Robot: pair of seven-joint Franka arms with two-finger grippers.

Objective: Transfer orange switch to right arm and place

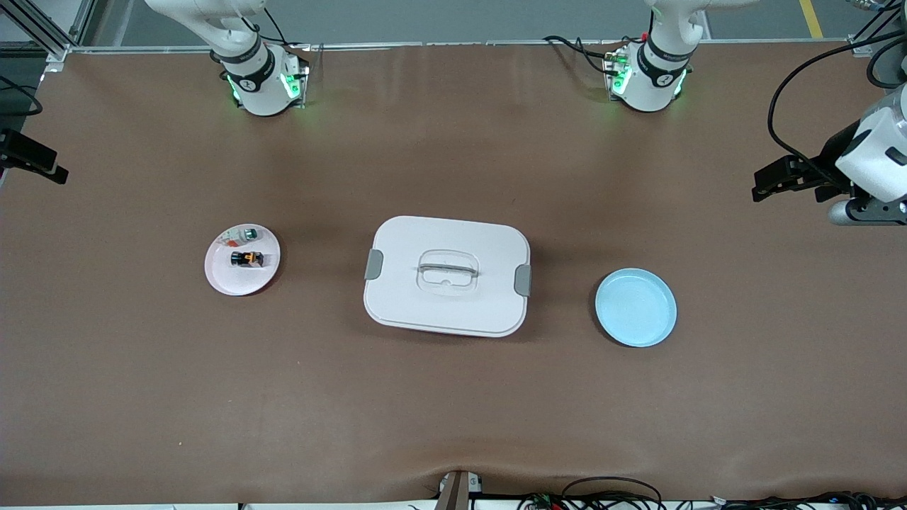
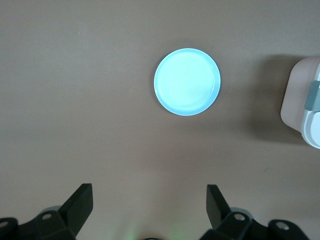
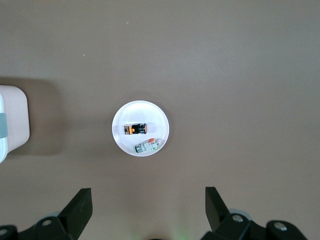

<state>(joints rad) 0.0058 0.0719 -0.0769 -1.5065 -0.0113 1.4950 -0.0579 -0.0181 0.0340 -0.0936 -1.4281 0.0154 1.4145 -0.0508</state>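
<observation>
The orange switch (image 1: 246,259), a tiny black block with an orange middle, lies on a pale pink plate (image 1: 223,280) toward the right arm's end of the table. The right wrist view shows the switch (image 3: 136,129) from high above. My right gripper (image 3: 149,200) hangs high over the table beside that plate, open and empty, and shows at the front view's edge (image 1: 60,172). My left gripper (image 2: 150,200) hangs equally high beside a blue plate (image 1: 635,307), open and empty, at the other edge (image 1: 762,190).
A whitish-silver small part (image 1: 241,234) with red and green bits shares the pink plate. A white lidded box (image 1: 447,275) with grey clips stands mid-table between the two plates. The blue plate (image 2: 187,81) holds nothing. Brown tabletop lies all round.
</observation>
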